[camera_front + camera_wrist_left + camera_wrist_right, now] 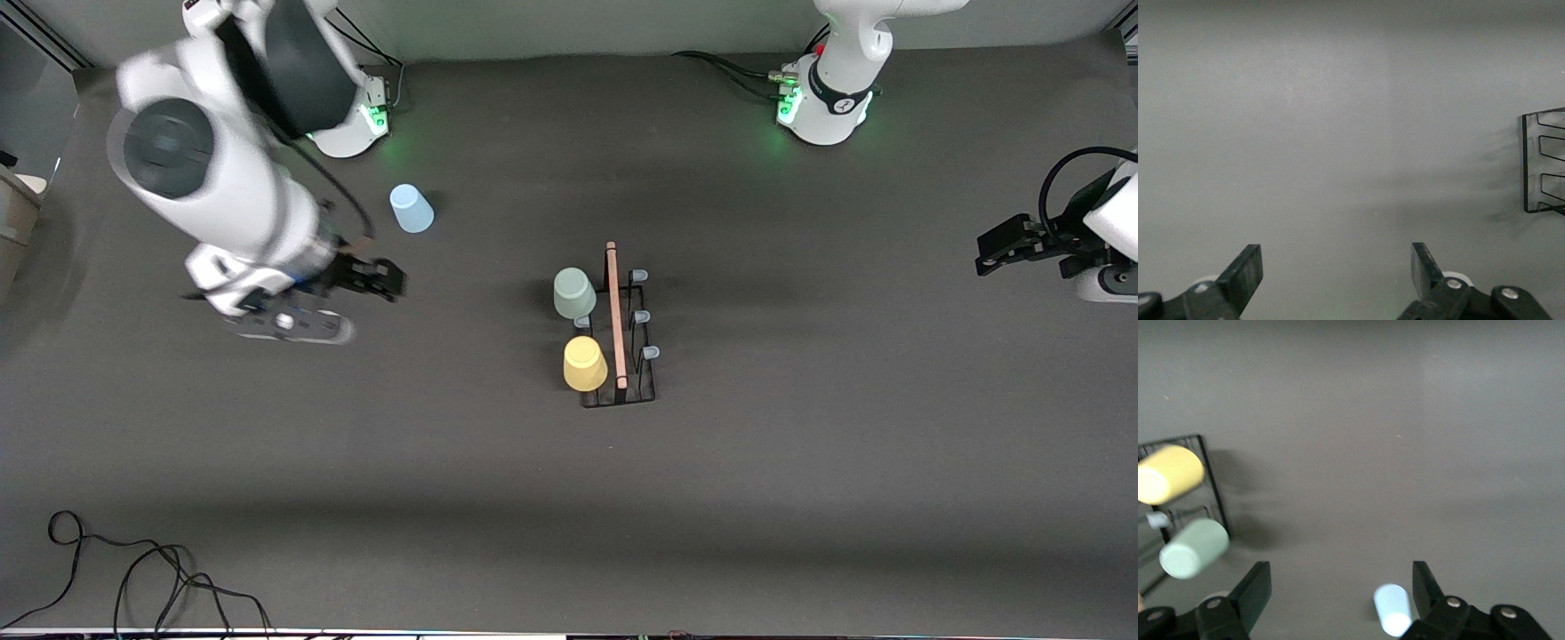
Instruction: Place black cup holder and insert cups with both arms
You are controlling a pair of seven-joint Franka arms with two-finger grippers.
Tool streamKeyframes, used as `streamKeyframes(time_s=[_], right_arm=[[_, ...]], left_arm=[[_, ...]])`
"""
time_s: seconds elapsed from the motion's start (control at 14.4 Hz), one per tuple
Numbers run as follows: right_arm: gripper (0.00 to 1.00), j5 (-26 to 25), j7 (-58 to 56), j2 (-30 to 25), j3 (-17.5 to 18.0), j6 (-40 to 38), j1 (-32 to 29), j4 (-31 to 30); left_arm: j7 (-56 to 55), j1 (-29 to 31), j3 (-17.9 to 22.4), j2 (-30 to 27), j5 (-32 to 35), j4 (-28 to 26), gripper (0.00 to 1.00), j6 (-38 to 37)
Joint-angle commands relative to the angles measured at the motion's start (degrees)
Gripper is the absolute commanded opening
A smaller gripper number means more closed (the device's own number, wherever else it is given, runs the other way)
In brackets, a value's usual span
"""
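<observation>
The black cup holder (633, 391) stands mid-table with its wooden handle (615, 311) on top. The pale green cup (574, 293) and the yellow cup (585, 363) sit on pegs on its side toward the right arm's end. The pegs on its other side are bare. The light blue cup (411, 208) stands alone on the table near the right arm's base. My right gripper (387, 280) is open and empty over bare table beside the blue cup (1393, 610). My left gripper (991, 249) is open and empty, waiting at the left arm's end; its view catches a rack corner (1538, 160).
Loose black cables (133, 578) lie at the table's near edge toward the right arm's end. The two green-lit arm bases (822, 107) stand along the edge farthest from the front camera. The right wrist view shows the yellow cup (1168, 475) and the green cup (1193, 549).
</observation>
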Motion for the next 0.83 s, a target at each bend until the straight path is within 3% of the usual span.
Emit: streamKeyframes(time_s=[0.0, 0.28, 0.56, 0.77], right_arm=[[0.95, 0.2, -8.0, -7.3, -4.3, 0.3, 0.3, -9.5], [0.95, -1.2, -13.4, -12.4, -9.7, 0.5, 0.4, -15.8], [0.95, -5.6, -13.1, -16.0, -10.2, 3.6, 0.4, -19.9], [0.99, -6.1, -13.3, -17.9, -10.9, 8.2, 0.3, -21.4]], left_arm=[[-0.2, 0.0, 0.1, -0.6, 0.0, -0.3, 0.99, -0.7], [-0.2, 0.0, 0.1, -0.6, 0.0, -0.3, 0.99, -0.7], [0.0, 0.0, 0.1, -0.5, 0.0, -0.4, 0.99, -0.6], [0.0, 0.0, 0.1, -0.4, 0.0, -0.4, 0.99, -0.6]])
